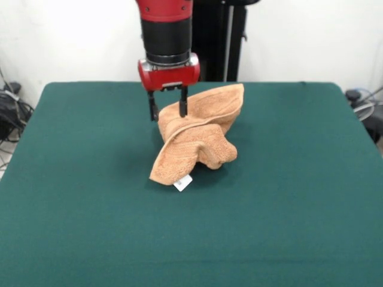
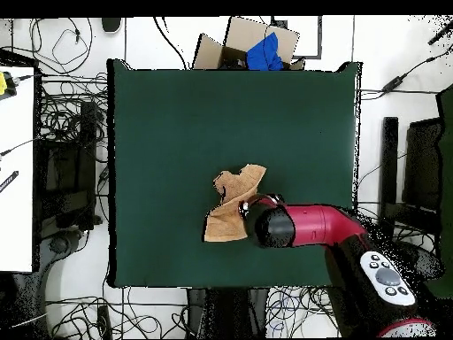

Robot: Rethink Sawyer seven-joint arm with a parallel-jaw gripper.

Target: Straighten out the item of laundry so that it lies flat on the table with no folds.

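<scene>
The orange-tan towel [image 1: 200, 137] lies crumpled and twisted near the middle of the dark green table [image 1: 72, 179], with folds humped up and its white tag [image 1: 183, 183] at the near corner. My gripper [image 1: 168, 107] stands straight down over the towel's far left end. Its fingers are apart, one over the towel's edge and the other just beside the towel. In the overhead view the towel [image 2: 232, 204] sits near the table's [image 2: 159, 115] centre, and the arm's wrist [image 2: 270, 226] covers the gripper.
A cardboard box with a blue cloth [image 2: 265, 49] stands beyond the table's far edge in the overhead view. Cables lie on the floor around the table. A white desk [image 2: 16, 168] stands at the left.
</scene>
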